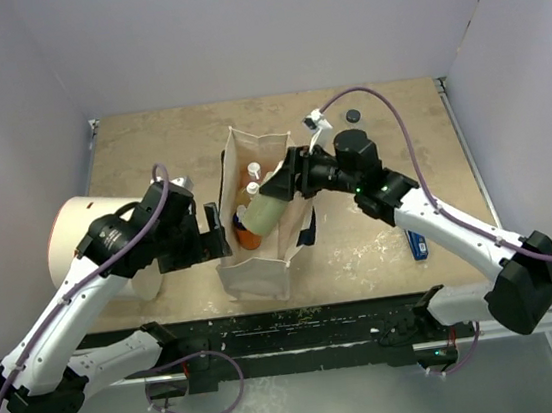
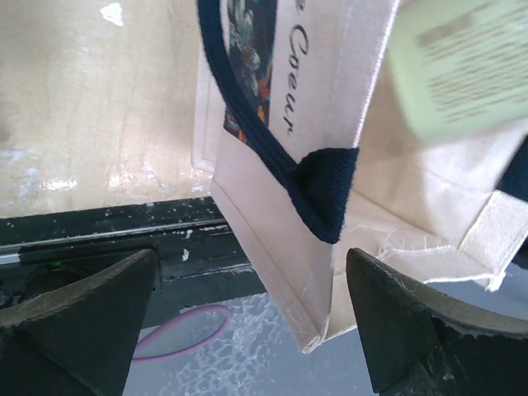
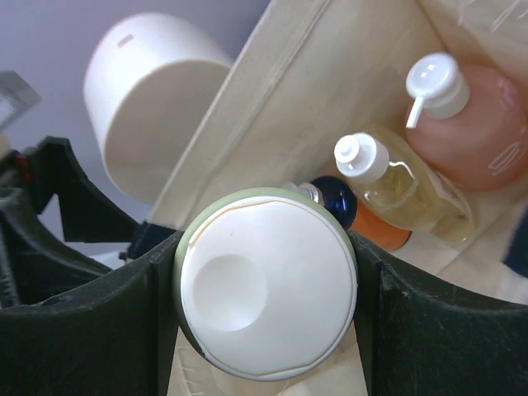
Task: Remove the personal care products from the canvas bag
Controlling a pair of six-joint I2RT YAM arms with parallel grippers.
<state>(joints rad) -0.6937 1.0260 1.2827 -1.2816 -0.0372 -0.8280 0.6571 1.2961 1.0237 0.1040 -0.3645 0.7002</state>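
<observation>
At the canvas bag's [image 1: 256,269] mouth, I am gripping the olive-green bottle [image 3: 266,285] by its cap in my right tool [image 1: 288,180], left tool [image 1: 217,232] gaping wide at the bag's nine o'clock

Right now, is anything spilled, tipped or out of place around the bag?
No spill shows. The canvas bag stands open, the right gripper holding the olive-green bottle at its mouth. One oddity: a small black round piece lies alone on the far tabletop; what it is, I cannot tell.
</observation>
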